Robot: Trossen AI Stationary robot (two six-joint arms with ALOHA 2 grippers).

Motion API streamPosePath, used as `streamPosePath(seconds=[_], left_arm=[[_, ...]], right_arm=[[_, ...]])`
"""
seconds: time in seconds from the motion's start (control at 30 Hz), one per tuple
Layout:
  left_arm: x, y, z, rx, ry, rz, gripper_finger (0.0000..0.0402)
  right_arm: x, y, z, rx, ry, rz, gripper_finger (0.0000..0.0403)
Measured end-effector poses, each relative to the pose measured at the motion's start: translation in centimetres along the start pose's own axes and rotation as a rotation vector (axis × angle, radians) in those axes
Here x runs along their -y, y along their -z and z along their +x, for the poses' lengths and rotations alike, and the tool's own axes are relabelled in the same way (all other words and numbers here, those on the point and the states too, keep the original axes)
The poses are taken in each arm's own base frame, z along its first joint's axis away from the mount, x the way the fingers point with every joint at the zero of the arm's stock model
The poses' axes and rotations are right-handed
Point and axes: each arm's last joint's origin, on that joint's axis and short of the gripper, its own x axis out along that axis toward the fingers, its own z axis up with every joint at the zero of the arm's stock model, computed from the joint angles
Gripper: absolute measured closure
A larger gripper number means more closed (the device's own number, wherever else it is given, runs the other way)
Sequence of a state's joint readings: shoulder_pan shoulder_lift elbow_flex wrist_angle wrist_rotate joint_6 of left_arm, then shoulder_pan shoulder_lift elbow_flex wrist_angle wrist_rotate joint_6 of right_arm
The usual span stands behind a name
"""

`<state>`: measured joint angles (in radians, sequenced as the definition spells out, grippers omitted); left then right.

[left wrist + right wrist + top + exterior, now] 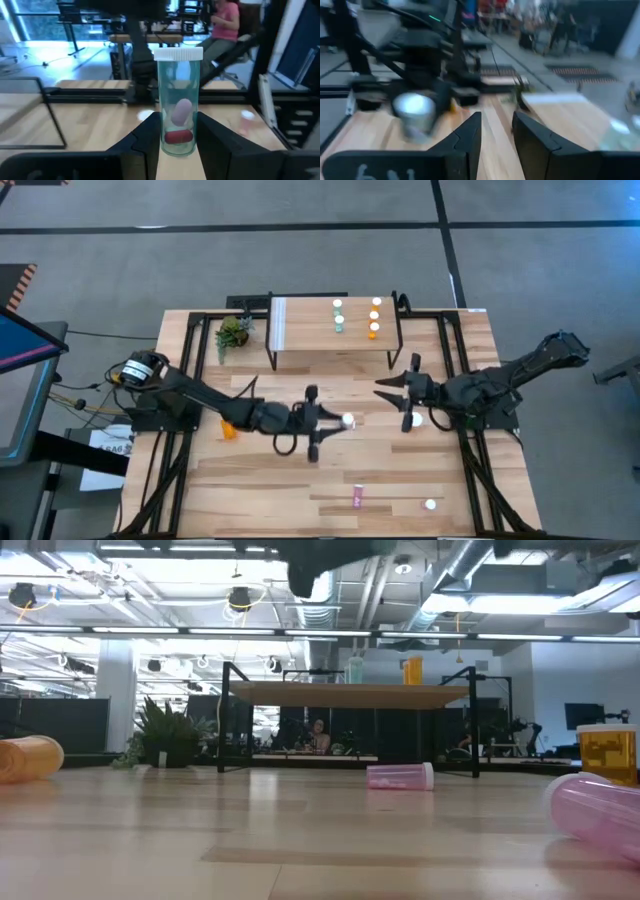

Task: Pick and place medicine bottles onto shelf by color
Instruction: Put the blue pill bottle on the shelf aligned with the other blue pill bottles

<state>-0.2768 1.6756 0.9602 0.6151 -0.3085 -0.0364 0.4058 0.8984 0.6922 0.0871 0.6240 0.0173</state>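
Wooden worktop [400, 470]: left gripper [335, 422] clamps teal bottle [177, 105] just before shelf [310, 330]; right gripper [395, 395] narrowly parted, empty. Risk: low pinch, bottle may tip when set down.

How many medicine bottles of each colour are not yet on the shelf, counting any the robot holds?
Orange bottles: 2
Pink bottles: 3
Teal bottle, held in the left jaws: 1
Total: 6
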Motion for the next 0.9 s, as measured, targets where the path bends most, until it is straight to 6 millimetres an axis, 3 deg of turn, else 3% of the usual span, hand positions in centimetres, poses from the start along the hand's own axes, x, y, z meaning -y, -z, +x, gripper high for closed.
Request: streamPosePath(seconds=[0.17,0.3,0.57,0.9], left_arm=[[-1.9,-0.7,0.5,0.066,0.048,-0.001,0.0303],[-2.6,-1.5,0.7,0.142,0.108,-0.010,0.0303],[-2.8,-1.7,0.7,0.162,0.130,0.020,0.0303],[-2.9,-1.4,0.8,0.136,0.116,0.054,0.0303]], right_arm=[[-1.3,-0.9,0.7,0.119,-0.116,-0.020,0.0261],[-1.7,-1.2,2.2,0.209,-0.323,-0.011,0.0245],[0.4,-1.0,4.3,0.212,-0.307,0.083,0.0206],[0.0,0.6,6.7,0.175,-0.343,0.112,0.0163]])
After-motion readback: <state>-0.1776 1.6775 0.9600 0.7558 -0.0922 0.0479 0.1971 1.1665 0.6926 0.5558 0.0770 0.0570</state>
